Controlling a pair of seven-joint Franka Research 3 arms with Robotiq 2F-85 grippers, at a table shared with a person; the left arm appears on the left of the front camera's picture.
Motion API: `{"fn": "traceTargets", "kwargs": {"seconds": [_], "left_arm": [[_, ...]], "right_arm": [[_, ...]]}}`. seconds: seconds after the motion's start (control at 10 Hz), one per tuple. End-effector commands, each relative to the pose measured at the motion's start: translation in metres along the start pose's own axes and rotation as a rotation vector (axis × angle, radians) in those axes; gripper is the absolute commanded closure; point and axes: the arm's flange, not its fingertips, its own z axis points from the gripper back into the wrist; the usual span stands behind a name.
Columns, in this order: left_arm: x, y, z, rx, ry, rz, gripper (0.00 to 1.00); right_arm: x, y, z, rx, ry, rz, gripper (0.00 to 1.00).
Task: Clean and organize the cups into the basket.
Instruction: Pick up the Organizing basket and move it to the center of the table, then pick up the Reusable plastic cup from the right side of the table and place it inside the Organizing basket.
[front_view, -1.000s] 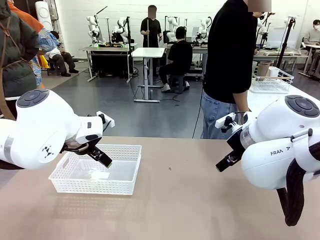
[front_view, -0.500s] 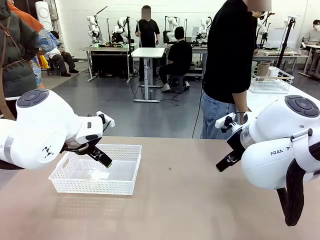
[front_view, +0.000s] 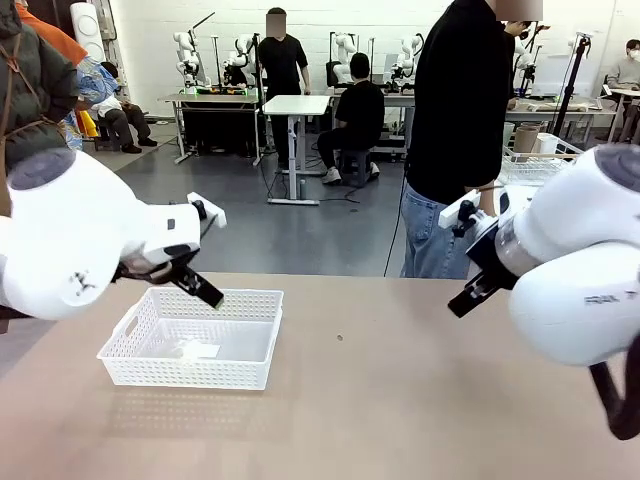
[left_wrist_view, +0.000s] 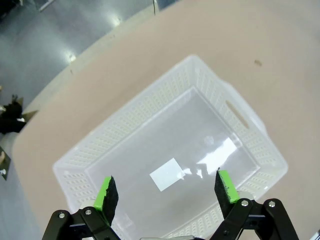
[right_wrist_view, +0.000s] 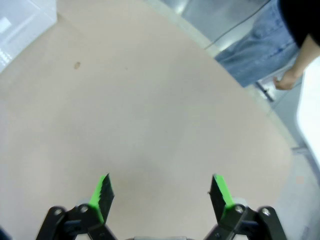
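The white lattice basket (front_view: 185, 370) sits on the table's left half, holding nothing but a white label on its floor. My left gripper (front_view: 208, 291) hangs open well above it; the left wrist view looks straight down into the basket (left_wrist_view: 210, 80) between the left gripper's (left_wrist_view: 167, 192) spread fingers. My right gripper (front_view: 465, 300) is open over bare tabletop at the right, and in its own view the right gripper (right_wrist_view: 162, 192) holds nothing. A tan shape (front_view: 525, 137) stands by a wire basket far right, too small to tell whether it is one of the cups.
A person in a black shirt and jeans (front_view: 455, 130) stands at the table's far edge on the right, a hand (right_wrist_view: 286, 80) down by the side table. The wire basket (front_view: 525, 168) rests on that white side table. A dark speck (front_view: 340, 337) marks the tabletop.
Both arms have risen and swung, lifting each gripper a little higher above the table. The basket has stayed in place. Both grippers stay open.
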Motion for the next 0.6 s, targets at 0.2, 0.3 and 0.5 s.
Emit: {"fn": "traceTargets", "kwargs": {"seconds": [0.2, 0.3, 0.5], "left_arm": [[-0.064, -0.022, 0.102, 0.064, 0.028, -0.132, 0.00], [-0.082, -0.031, 0.113, 0.103, 0.064, -0.177, 0.00], [-0.108, -0.042, 0.123, 0.162, 0.158, -0.284, 0.00]], "right_arm": [[-0.092, 0.052, 0.056, -0.100, 0.239, 0.130, 0.00], [-0.111, 0.060, 0.063, -0.100, 0.264, 0.153, 0.00], [-0.132, 0.075, 0.078, -0.148, 0.268, 0.172, 0.00]]}}
